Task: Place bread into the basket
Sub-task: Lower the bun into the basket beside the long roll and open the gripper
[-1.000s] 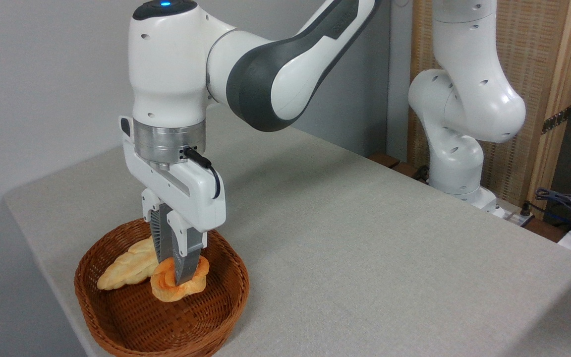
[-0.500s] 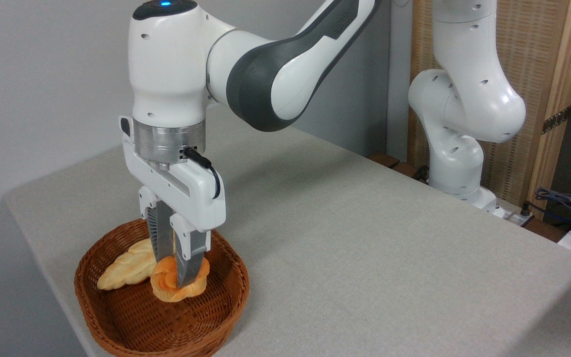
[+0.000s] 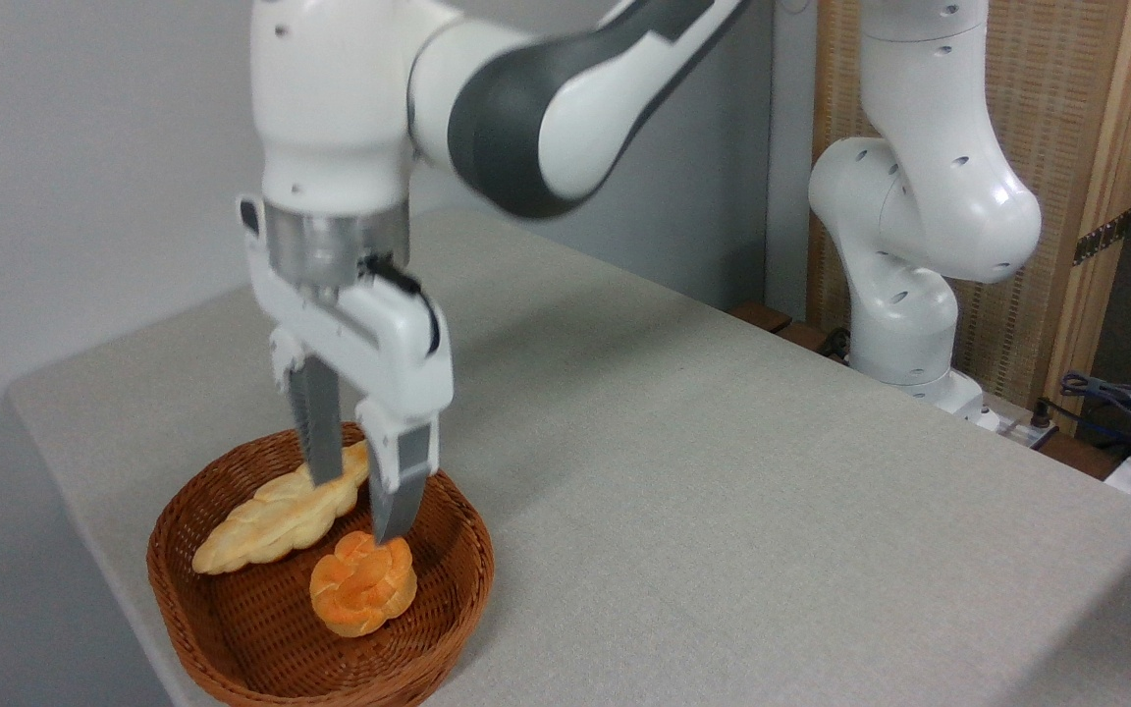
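Observation:
The small round orange bread (image 3: 362, 584), with its knotted top facing up, lies on the floor of the brown wicker basket (image 3: 232, 643) at the table's front left. Just above it my gripper (image 3: 359, 509) hangs open, its two grey fingers spread apart and holding nothing. The right fingertip (image 3: 391, 525) ends a little above the bun's back edge; the left finger stands in front of the long loaf.
A long pale yellow braided loaf (image 3: 276, 516) lies in the basket's back left part, beside the bun. The grey table's left and front edges run close to the basket. The arm's white base (image 3: 904, 334) and some cables (image 3: 1125, 407) are at the far right.
The gripper has opened and let go of the bun, which now rests on the basket floor. The gripper has risen a little above it.

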